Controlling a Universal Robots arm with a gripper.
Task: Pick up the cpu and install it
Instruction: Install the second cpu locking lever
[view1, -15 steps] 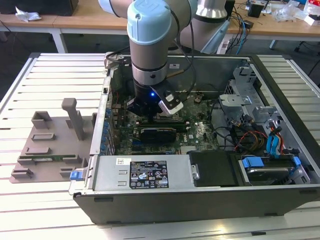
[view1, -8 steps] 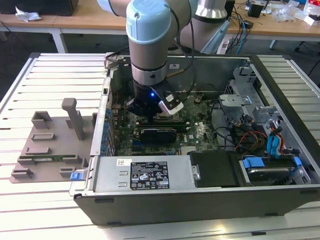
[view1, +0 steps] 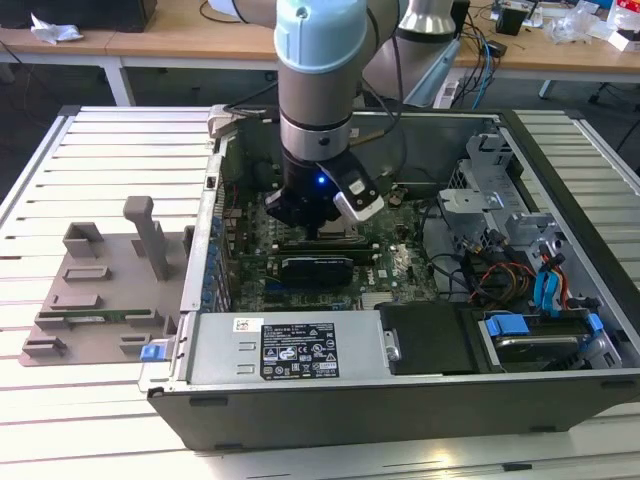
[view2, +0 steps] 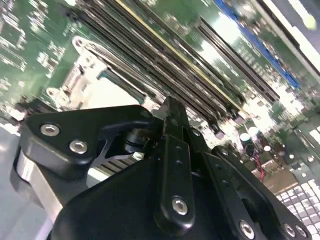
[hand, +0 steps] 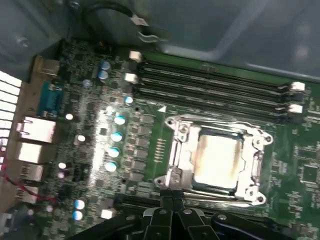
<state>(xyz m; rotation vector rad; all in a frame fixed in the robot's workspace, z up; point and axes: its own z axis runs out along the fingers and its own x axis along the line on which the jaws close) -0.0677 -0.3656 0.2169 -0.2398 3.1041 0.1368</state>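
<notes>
The cpu, a flat silver-grey square, lies inside the metal socket frame on the green motherboard. In the second wrist view the socket frame shows beyond the fingertips. My gripper hangs low over the board inside the computer case, just beside the socket. In both wrist views its black fingers are pressed together with nothing between them, and their tips sit off the socket's edge, near the memory slots.
The open computer case rests on a slatted white table. A grey plastic holder tray lies at the exterior view's left. Cables and drive bays fill the case's right side. Memory slots run beside the socket.
</notes>
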